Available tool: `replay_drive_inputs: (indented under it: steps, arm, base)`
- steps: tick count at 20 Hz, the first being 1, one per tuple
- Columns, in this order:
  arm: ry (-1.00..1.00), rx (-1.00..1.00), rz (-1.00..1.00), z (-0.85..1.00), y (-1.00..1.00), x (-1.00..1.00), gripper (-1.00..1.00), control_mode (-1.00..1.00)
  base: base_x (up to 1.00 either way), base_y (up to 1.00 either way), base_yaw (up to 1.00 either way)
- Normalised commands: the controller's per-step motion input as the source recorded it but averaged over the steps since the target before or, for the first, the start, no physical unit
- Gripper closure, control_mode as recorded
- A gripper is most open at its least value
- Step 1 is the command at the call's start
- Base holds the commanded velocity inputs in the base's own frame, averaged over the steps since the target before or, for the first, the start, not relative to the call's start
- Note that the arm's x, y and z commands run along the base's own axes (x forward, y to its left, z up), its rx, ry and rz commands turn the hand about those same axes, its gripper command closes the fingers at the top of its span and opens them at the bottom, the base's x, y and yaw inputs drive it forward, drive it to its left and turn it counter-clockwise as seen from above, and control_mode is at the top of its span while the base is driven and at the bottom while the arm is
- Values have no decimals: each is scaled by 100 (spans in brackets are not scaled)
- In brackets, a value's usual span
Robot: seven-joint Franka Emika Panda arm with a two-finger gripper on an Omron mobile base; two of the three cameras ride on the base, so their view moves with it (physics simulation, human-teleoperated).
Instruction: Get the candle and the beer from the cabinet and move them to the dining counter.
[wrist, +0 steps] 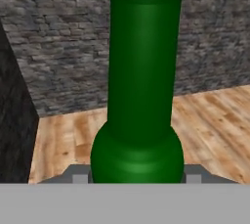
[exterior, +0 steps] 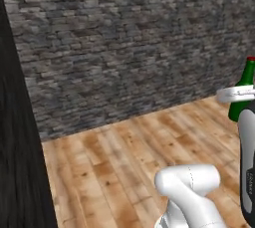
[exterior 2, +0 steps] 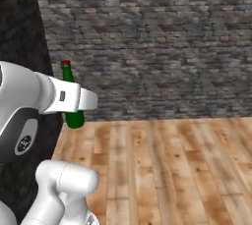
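The beer [wrist: 139, 86] was seen held upright in the hand [wrist: 137, 178], the jaws closed partway around its lower body, clear of the wooden floor [exterior: 114, 162] before a stone wall [exterior 2: 162, 37]. As glass, it was judged stiff, slippery, breakable and fairly heavy; the body suited gripping. Its contents could not be told.

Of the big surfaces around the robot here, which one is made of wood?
The plank floor, warm brown with grain. The grey wall behind is rough stone, and the tall panel on the left is dark and mottled.

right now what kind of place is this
Probably an indoor room, away from any counter: a grey stone wall, a wood plank floor, and the beer carried in the pincer.
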Motion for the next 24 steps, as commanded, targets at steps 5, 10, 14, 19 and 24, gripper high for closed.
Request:
replay_drive_inputs:
  steps: [5,10,14,19,24]
  arm:
    - [0,0,0,0,0,0,100,100]
    - [0,0,0,0,0,0,100,100]
    - [0,0,0,0,0,0,100,100]
    - [0,0,0,0,0,0,100,100]
    - [0,0,0,0,0,0,100,100]
  base:
    - [82,0,-34]
    - [70,0,-54]
    - [45,0,-68]
    - [37,0,-68]
    - [36,0,-68]
